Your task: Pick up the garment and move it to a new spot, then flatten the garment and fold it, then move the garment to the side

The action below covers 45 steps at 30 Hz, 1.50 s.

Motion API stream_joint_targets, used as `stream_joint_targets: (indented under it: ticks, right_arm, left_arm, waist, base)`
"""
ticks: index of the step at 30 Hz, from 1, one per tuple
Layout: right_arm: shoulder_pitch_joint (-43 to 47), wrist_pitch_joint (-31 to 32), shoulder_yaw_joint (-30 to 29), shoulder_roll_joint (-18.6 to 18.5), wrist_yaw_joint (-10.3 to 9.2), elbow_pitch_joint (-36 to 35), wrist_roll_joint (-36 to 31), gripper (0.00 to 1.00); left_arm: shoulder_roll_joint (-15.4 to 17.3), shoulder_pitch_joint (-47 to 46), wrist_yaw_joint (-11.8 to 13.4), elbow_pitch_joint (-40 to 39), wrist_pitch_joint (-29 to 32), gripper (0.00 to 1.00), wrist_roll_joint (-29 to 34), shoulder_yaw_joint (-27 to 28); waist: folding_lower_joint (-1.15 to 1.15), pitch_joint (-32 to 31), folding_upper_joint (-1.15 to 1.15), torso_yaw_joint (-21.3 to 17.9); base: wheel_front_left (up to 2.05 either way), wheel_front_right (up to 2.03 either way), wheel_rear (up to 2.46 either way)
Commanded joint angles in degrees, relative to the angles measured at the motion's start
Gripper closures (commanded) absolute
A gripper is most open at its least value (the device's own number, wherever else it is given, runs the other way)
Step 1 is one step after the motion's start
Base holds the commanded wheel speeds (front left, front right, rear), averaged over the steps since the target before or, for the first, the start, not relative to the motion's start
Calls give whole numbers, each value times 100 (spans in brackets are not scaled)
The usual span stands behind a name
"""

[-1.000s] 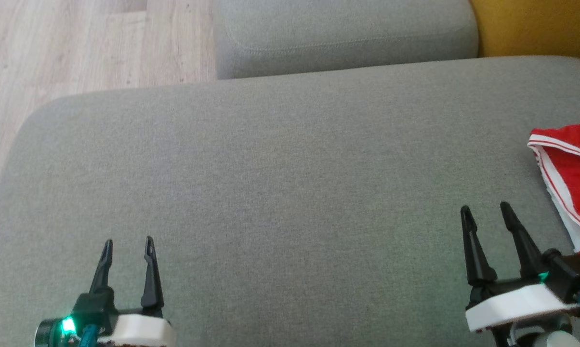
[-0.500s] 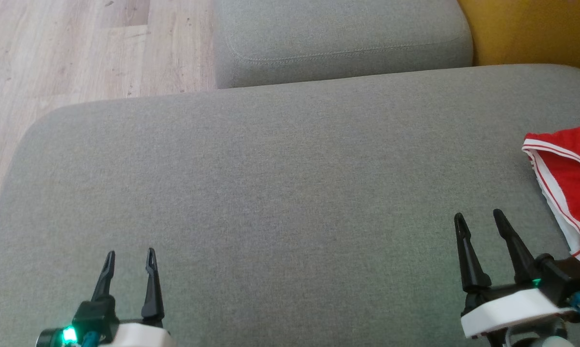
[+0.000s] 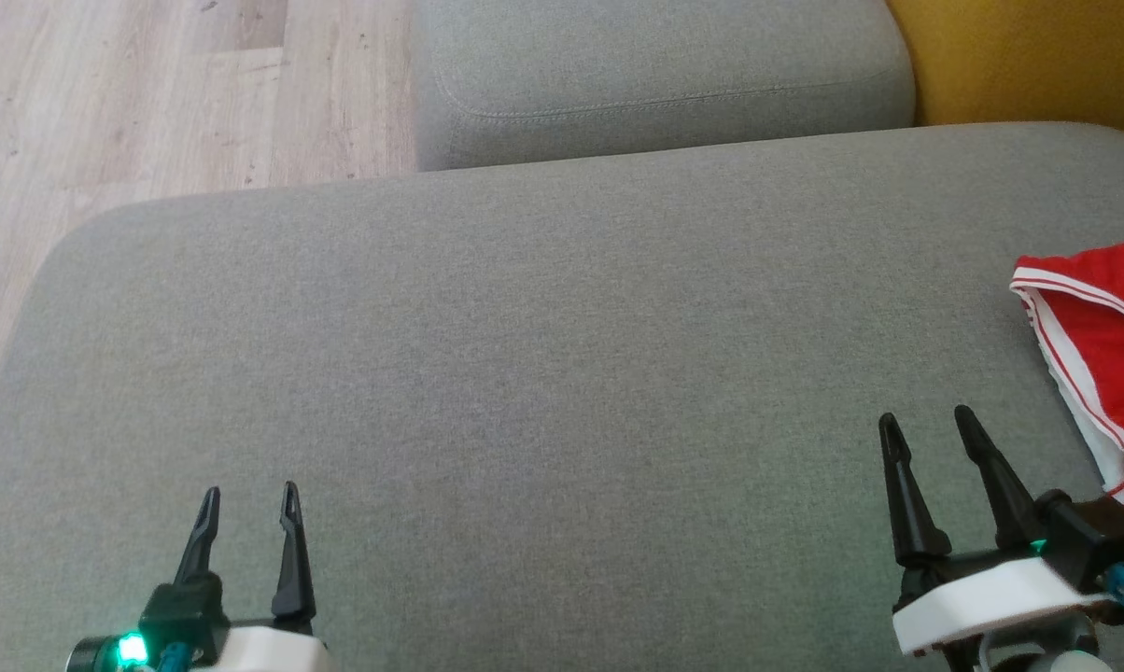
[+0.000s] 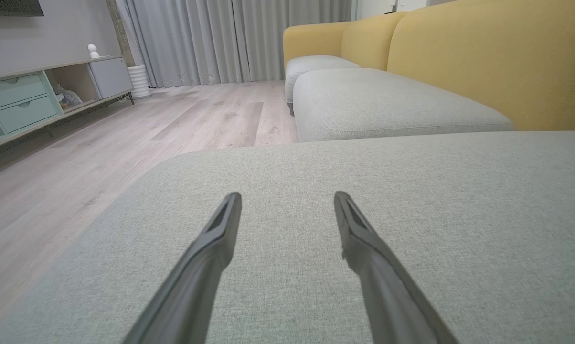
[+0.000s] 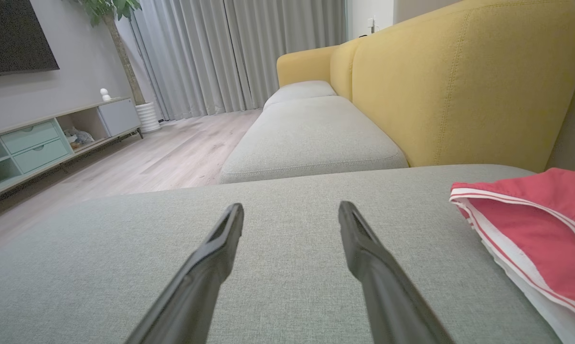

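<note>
The garment (image 3: 1108,345) is red with white striped trim and lies in a folded heap at the right edge of a grey sofa cushion (image 3: 543,355); part of it runs out of the head view. In the right wrist view the garment (image 5: 531,239) lies to the right of my fingers. My right gripper (image 3: 928,425) is open and empty, just left of the garment and apart from it. My left gripper (image 3: 249,495) is open and empty near the cushion's front left. Between both pairs of fingers (image 4: 220,229) (image 5: 220,239) only bare cushion shows.
A second grey cushion (image 3: 665,75) lies beyond the first, with the yellow sofa back (image 3: 1029,56) at the far right. Wooden floor (image 3: 151,93) lies off the cushion's left edge. A low cabinet (image 5: 39,143) and curtains (image 5: 239,52) stand across the room.
The head camera tilted slightly, so the whole picture shifted down and left. Both grippers stay open; neither has visibly moved over the cushion.
</note>
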Motion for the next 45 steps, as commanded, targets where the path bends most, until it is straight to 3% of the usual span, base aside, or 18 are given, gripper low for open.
stream_joint_targets:
  ticks: [1,10,11,17,45]
  right_arm:
    - [-114,11,150,-19,-4,-234,-11,0]
    - [-94,43,132,-10,-4,-262,13,0]
    - [1,49,1,2,0,-31,2,100]
    - [1,40,16,2,0,185,175,100]
    - [-357,119,-56,-82,-1,561,2121,100]
  left_arm:
    - [106,-202,52,-194,-14,0,-55,165]
    - [126,-218,79,-209,-12,0,-84,120]
    - [25,-1,47,-13,1,100,-60,-39]
    - [-38,-14,14,203,56,100,-219,13]
    - [-156,-225,-300,141,425,100,-2056,314]
  waist:
    - [0,1,0,4]
    - [0,16,0,23]
    - [0,17,0,24]
    - [0,20,0,30]
    - [0,39,0,86]
  base:
    - [0,0,0]
    - [0,0,0]
    - [0,0,0]
    - [0,0,0]
    - [0,0,0]
